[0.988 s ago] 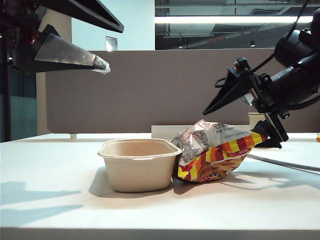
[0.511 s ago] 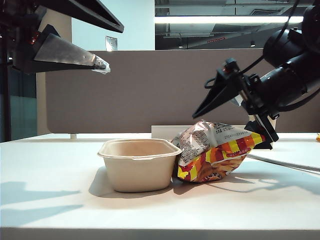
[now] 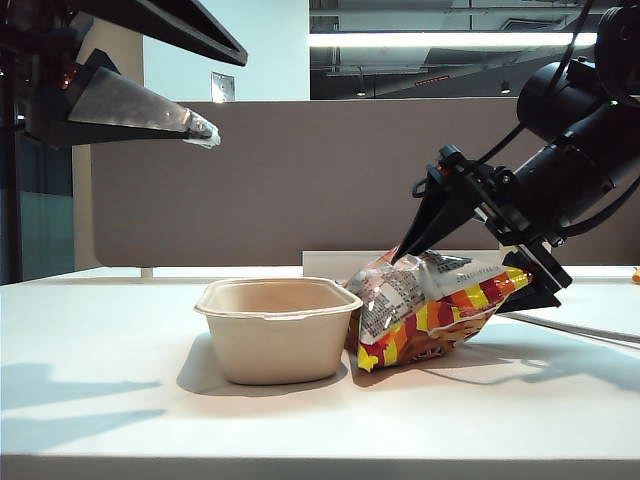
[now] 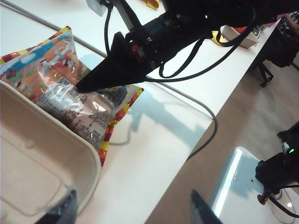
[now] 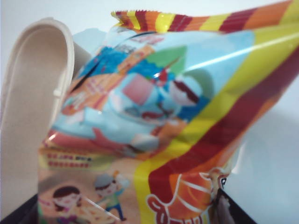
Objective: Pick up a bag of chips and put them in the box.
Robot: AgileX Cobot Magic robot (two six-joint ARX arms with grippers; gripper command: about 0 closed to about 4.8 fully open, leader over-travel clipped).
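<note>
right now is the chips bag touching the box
Touching. In the exterior view the bag leans against the box at its rim, with no gap; the left wrist view shows the bag pressed along the box's edge.

Left tool (image 3: 205, 130) hangs high, spread wide; right tool (image 3: 460, 275) low, gaping.

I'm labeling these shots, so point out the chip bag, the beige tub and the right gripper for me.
bag of chips (image 3: 425, 310), exterior view, striped front panel.
box (image 3: 278, 345), exterior view, front wall.
right gripper (image 3: 460, 275), exterior view, between open fingertips straddling the bag.
</note>
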